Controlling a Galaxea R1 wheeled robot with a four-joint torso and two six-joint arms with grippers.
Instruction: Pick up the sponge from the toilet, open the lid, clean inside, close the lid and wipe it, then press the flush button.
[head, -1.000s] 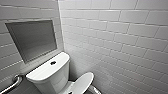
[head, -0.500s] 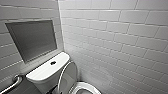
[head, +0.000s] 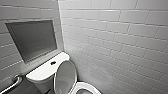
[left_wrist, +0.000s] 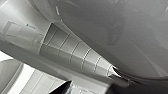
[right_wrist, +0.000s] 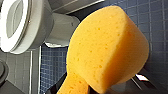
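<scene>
A corner of a washroom clad in white brick-laid wall tiles (head: 112, 37), as I see it from the head camera: a grey recessed niche (head: 32, 40) sits at 9 o'clock, a metal grab bar (head: 13, 83) at 8 o'clock, and the toilet (head: 45, 73) stands at 7 o'clock against the left wall. The flush button (head: 53, 63) is a dark spot in the middle of the flat tank top. The lid (head: 65, 76) stands raised, near upright, at 6 o'clock, its greyish underside facing the room, with the open bowl rim (head: 86, 88) just beside it at the frame's lower edge. The right wrist camera adds what the head camera lacks: a floor of small dark-blue mosaic tiles (right_wrist: 155, 25), the outside of the bowl with its white seat ring (right_wrist: 15, 25), and the sponge (right_wrist: 107, 47), orange and porous, large in the foreground. The right gripper (right_wrist: 82, 88) is closed around the sponge's narrow waist, pinching it between dark jaws, clear of the toilet. The left wrist camera sits close to glossy white ceramic that mirrors the wall tiles; the left gripper is open.
</scene>
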